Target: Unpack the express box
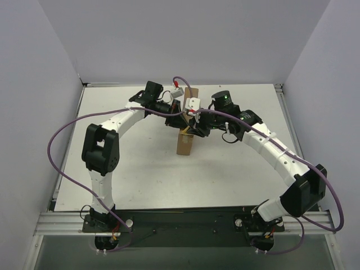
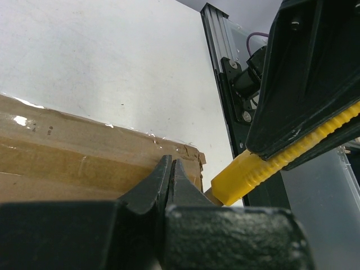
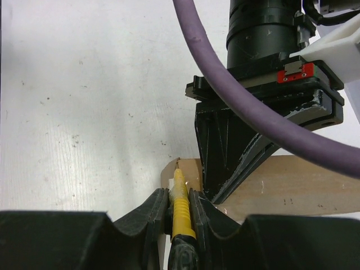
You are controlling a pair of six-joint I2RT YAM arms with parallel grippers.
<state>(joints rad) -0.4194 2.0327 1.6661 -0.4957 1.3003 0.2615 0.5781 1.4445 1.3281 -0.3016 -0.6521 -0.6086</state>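
The white bench (image 1: 140, 169) carries the brown express box (image 1: 184, 145) near its middle, beneath both wrists. The left claw (image 2: 170, 169) is pinched fully together with nothing between its fingers, its tips at the box's taped edge. The right claw (image 3: 179, 197) clamps a yellow utility knife (image 3: 179, 211), whose tip is just beside the box's corner

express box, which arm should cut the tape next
Right. The right hand grips the yellow knife, blade end at a corner of the express box; the left hand is shut, holding nothing.
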